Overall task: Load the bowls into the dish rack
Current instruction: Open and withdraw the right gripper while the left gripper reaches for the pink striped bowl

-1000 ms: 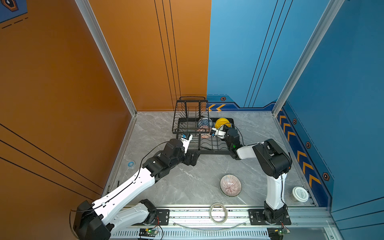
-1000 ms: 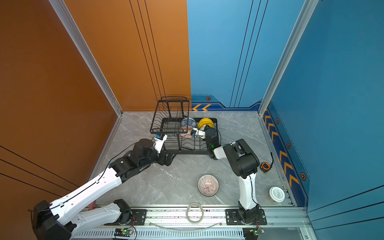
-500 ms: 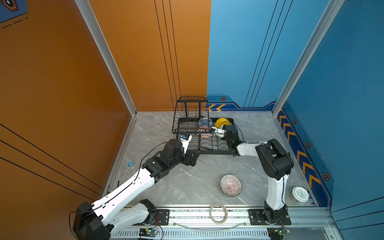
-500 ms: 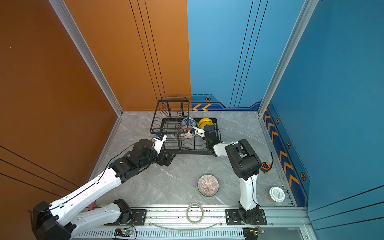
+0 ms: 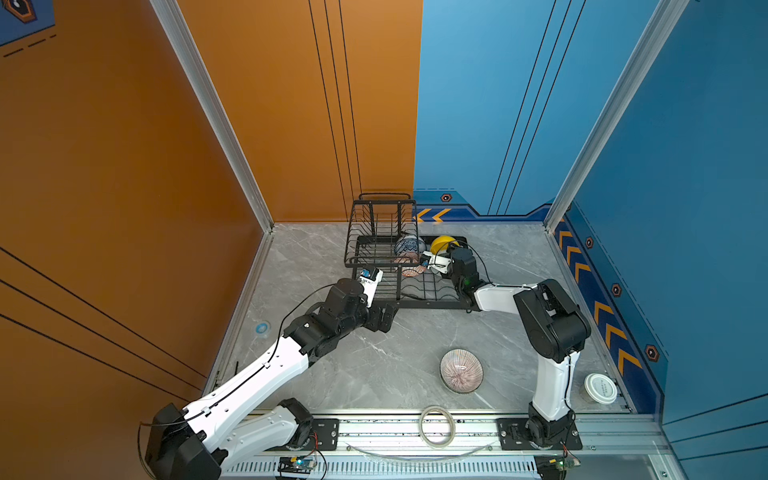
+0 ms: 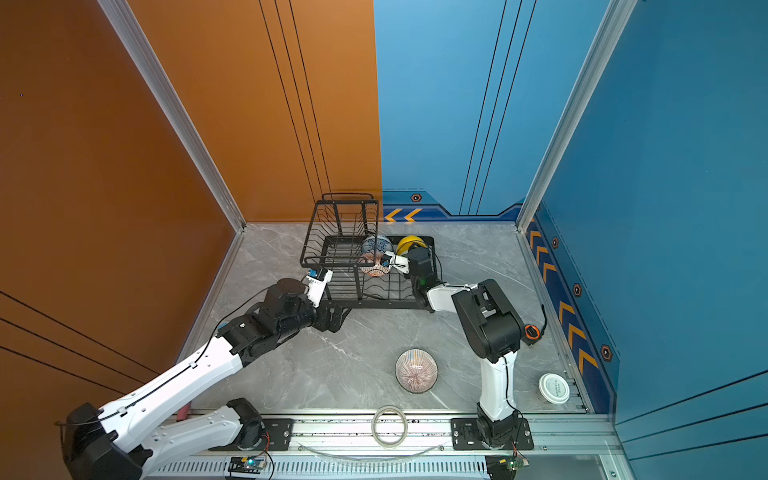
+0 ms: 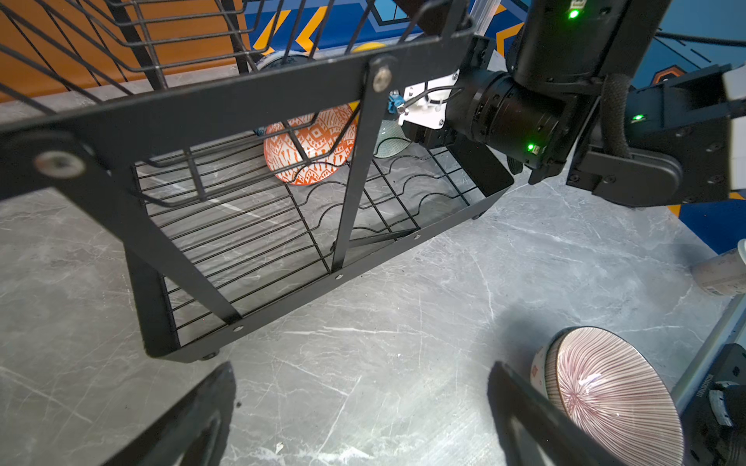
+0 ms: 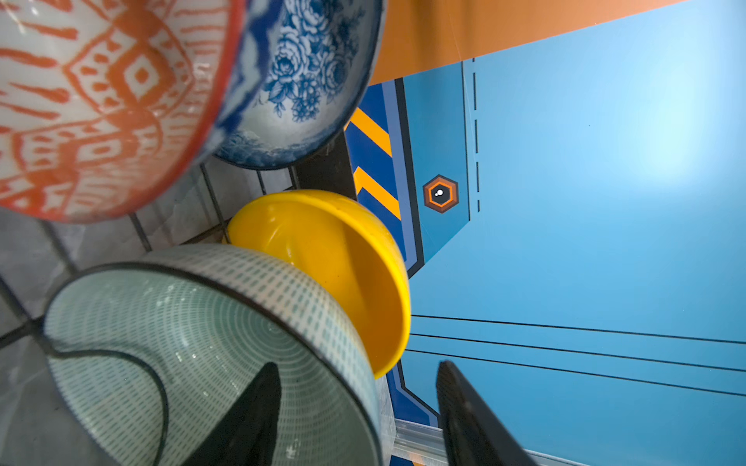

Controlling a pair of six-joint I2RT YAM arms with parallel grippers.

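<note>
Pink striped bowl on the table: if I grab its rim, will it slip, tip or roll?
The pink striped bowl shows a bright glare inside, so it is probably glazed and slippery on the rim. It looks like rigid ceramic: likely heavy for its size and fragile. Standing open side up, it should slide rather than roll if pushed.

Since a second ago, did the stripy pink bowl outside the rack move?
No. The stripy pink bowl keeps the same spot relative to the tape ring.
</note>
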